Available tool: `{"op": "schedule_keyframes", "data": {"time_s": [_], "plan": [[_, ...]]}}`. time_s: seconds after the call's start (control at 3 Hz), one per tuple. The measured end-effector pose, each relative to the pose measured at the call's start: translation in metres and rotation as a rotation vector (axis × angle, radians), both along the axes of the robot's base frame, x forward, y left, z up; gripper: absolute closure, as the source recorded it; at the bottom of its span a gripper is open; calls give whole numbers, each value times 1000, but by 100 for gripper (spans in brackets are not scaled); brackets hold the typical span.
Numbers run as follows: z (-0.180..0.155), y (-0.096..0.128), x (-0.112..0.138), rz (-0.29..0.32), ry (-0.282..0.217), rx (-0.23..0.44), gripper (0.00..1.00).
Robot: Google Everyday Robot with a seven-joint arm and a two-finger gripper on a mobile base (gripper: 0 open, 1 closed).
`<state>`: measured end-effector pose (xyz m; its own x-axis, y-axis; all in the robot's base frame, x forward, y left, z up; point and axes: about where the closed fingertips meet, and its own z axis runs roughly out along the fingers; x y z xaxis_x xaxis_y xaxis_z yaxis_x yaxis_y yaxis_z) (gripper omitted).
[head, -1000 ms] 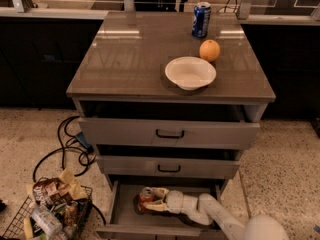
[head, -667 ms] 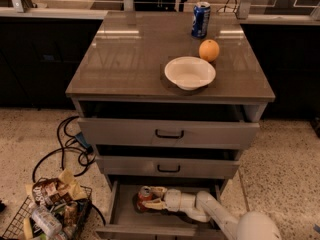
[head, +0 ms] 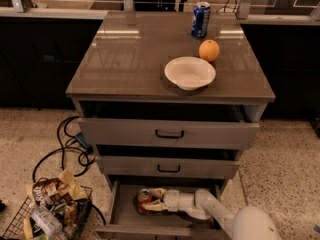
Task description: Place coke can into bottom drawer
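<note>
The red coke can [head: 144,200] with its silver top is inside the open bottom drawer [head: 122,215], at the left of the grey floor. My gripper [head: 153,200] reaches into the drawer from the right. Its pale fingers [head: 157,192] lie on either side of the can and are closed on it. The white arm [head: 210,209] runs back to the lower right. I cannot tell whether the can rests on the drawer floor.
On the cabinet top stand a blue soda can [head: 201,19], an orange [head: 209,50] and a white bowl [head: 190,73]. The two upper drawers [head: 169,133] are partly pulled out above the arm. A wire basket of snack bags [head: 50,209] and cables [head: 70,144] lie on the floor at the left.
The arm and gripper have shifted slightly left inside the bottom drawer, carrying the can with them. Nothing else has moved.
</note>
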<state>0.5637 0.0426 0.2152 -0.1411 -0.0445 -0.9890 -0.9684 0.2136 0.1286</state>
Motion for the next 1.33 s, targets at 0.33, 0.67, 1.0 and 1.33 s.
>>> {"op": "schedule_keyframes", "data": {"time_s": [0.33,0.67,1.0,1.33], "plan": [[-9,7,-4,10,1,-47,100],[-17,16,-7,3,-2,-76,100],[-28,24,-9,-13,0,-116,98],[-27,26,-10,-8,0,-111,75]]}}
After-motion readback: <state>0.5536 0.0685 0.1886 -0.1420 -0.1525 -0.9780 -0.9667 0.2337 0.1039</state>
